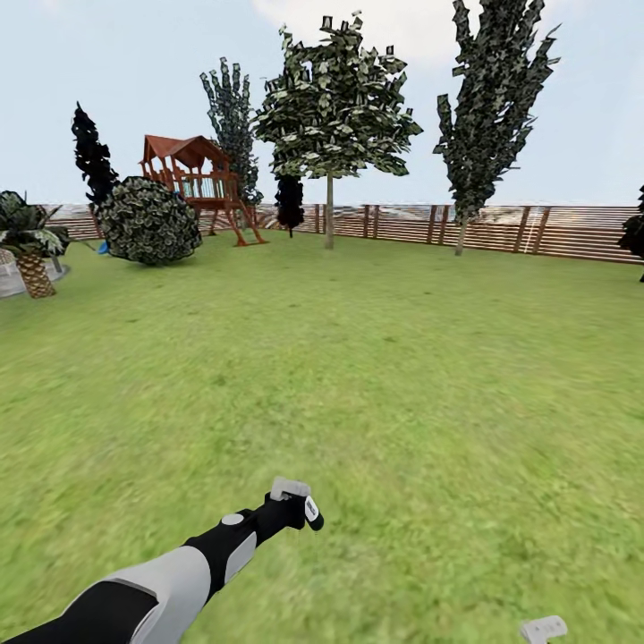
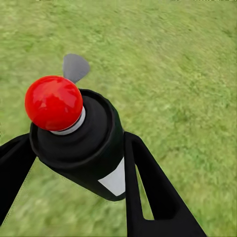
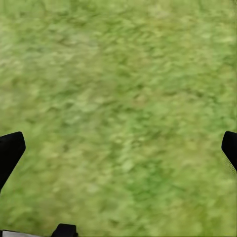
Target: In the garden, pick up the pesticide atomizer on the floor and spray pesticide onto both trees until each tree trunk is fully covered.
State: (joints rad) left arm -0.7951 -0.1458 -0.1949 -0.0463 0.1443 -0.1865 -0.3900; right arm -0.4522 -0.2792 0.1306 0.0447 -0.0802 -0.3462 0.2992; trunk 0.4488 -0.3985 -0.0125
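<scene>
My left gripper (image 1: 300, 512) reaches out low over the grass, shut on the pesticide atomizer (image 1: 295, 499). In the left wrist view the atomizer (image 2: 94, 153) is a dark bottle with a white label and a red ball (image 2: 53, 102) at its end, clamped between the two black fingers (image 2: 148, 182) of the left gripper (image 2: 76, 143). A tree (image 1: 333, 98) with a wide leafy canopy stands far ahead by the fence, on a thin bare tree trunk (image 1: 329, 215). My right gripper (image 3: 120, 148) hangs open over bare grass, and its pale tip (image 1: 544, 629) shows in the head view.
Green lawn (image 1: 376, 358) stretches to a brown slat fence (image 1: 537, 231). A taller, narrower tree (image 1: 494, 98) stands at the right. At the far left are a wooden playhouse (image 1: 199, 179), a round bush (image 1: 148, 220) and a low palm (image 1: 31, 241).
</scene>
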